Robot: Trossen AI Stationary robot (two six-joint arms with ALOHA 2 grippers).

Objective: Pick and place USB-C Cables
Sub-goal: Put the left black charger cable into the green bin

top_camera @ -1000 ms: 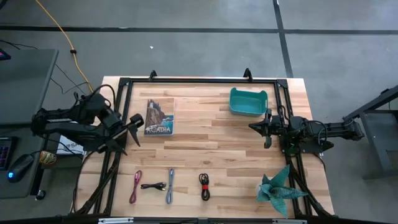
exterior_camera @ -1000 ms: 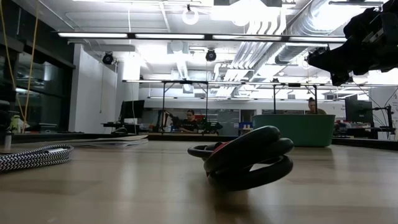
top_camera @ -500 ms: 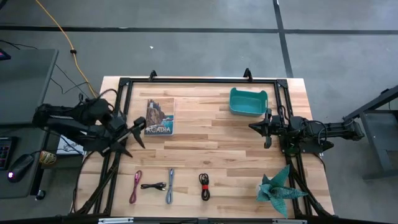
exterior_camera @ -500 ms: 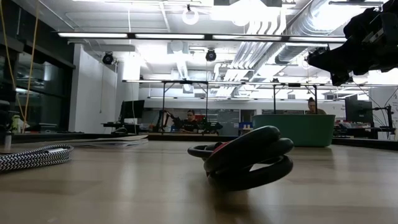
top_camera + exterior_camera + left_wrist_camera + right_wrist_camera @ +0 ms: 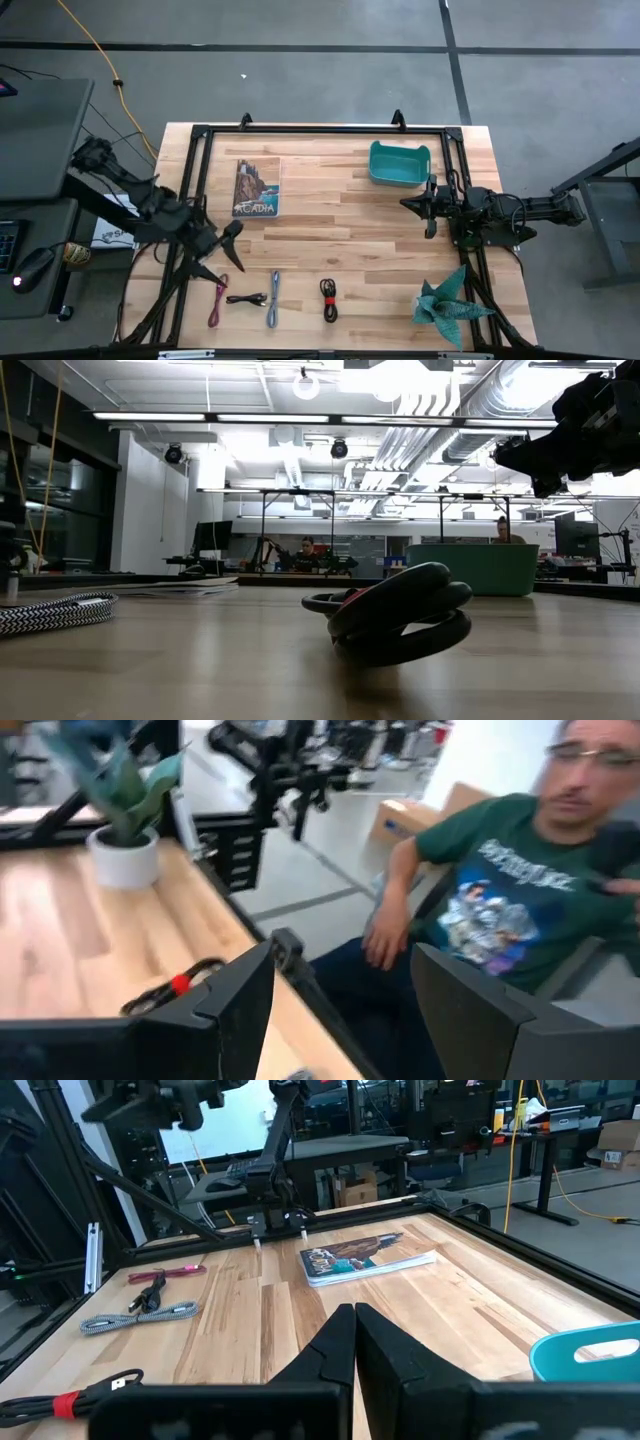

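Observation:
Four cables lie in a row near the table's near edge: magenta (image 5: pixel 218 300), black (image 5: pixel 247 299), blue-grey (image 5: pixel 273 298) and red-and-black (image 5: pixel 328 298). Each rests flat on the wood. My left gripper (image 5: pixel 232 232) hovers open above the table, just on the far side of the magenta cable. In its wrist view the red-and-black cable (image 5: pixel 170 990) shows just outside the open fingers. My right gripper (image 5: pixel 428 208) waits shut just on the near side of the teal bin (image 5: pixel 398 163). Its wrist view (image 5: pixel 352 1330) looks across to the cables (image 5: pixel 150 1292).
A book (image 5: pixel 257 187) lies at the far left and a potted paper plant (image 5: pixel 447 305) stands at the near right corner. A black frame rail (image 5: pixel 320 129) borders the table. A seated person in a green T-shirt (image 5: pixel 500 910) is just past the near edge.
My left gripper has swung from beside the book toward the near edge and slightly right, coming closer to the magenta and black cables, and the arm has turned with it. My right arm and the cables have kept still.

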